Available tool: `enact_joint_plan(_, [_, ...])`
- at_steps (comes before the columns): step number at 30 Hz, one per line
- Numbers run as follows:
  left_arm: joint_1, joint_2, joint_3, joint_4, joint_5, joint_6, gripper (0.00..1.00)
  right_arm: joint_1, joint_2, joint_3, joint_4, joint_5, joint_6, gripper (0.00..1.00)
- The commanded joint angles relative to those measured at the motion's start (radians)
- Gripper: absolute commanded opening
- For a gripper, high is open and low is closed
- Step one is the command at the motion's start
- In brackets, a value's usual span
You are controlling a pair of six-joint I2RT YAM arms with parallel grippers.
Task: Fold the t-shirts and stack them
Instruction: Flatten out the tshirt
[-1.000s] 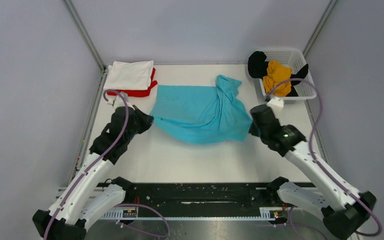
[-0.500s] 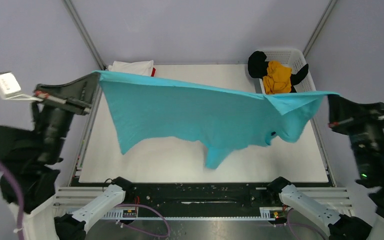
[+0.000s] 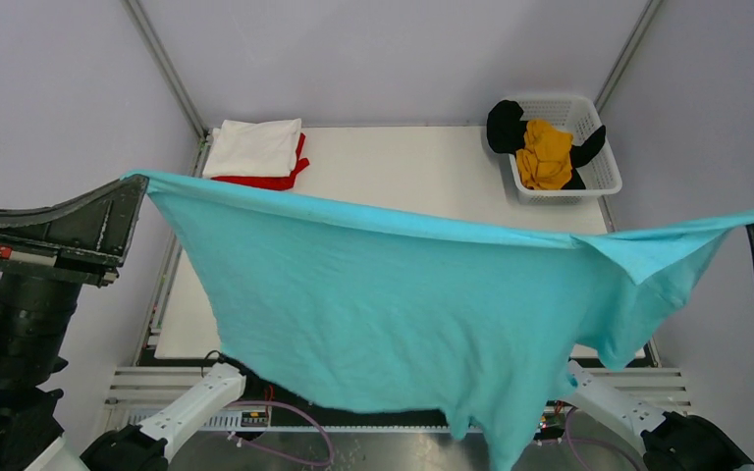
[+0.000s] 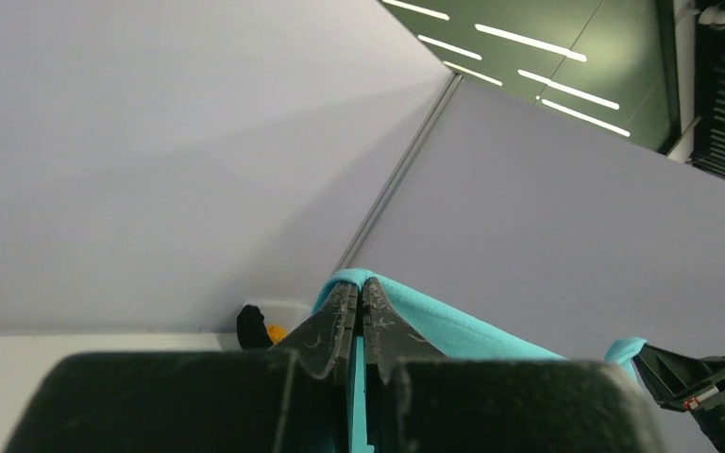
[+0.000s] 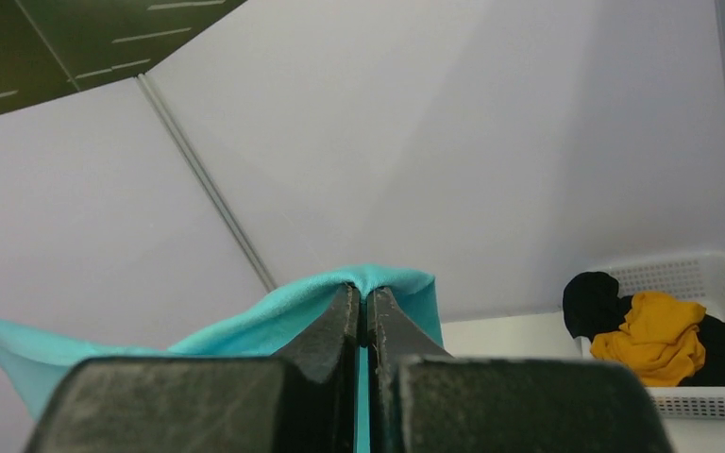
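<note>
Above table, left gripper and right gripper stretch turquoise t-shirt aloft.

You can count five soft cloth t-shirts, one turquoise shirt, one white shirt, one red shirt, one mustard-yellow shirt and one black shirt, plus one white plastic mesh basket.

White table, red t-shirt and mesh basket on it

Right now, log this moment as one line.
left gripper: shut on turquoise t-shirt | right gripper: shut on same shirt | shirt: hangs spread wide in midair
</note>
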Motion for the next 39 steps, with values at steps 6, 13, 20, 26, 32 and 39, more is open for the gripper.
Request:
enact_joint_plan(6, [0.0,0.008,-0.182,0.014,-0.183,0.039,0.0,0.004,-0.006,-0.344,0.161,0.143,-0.059,0.0])
enact_joint_plan(13, [0.001,0.048,-0.578,0.052,-0.586,0.001,0.0,0.003,-0.039,-0.822,0.368,0.39,-0.026,0.0])
enact_joint_plan(20, [0.113,0.216,-0.872,0.235,-0.576,-0.033,0.0,0.001,0.104,-1.126,0.568,0.448,0.018,0.0])
enact_joint_plan(26, [0.229,0.44,-0.921,0.352,-0.45,-0.055,0.0,-0.014,0.327,-1.166,0.643,0.444,0.043,0.0])
enact_joint_plan(32, [0.279,0.693,-0.821,0.385,-0.369,-0.048,0.0,-0.078,0.513,-1.121,0.691,0.356,0.071,0.0])
enact_joint_plan(39, [0.293,0.942,-0.652,0.377,-0.377,-0.052,0.0,-0.175,0.717,-1.063,0.781,0.209,0.066,0.02])
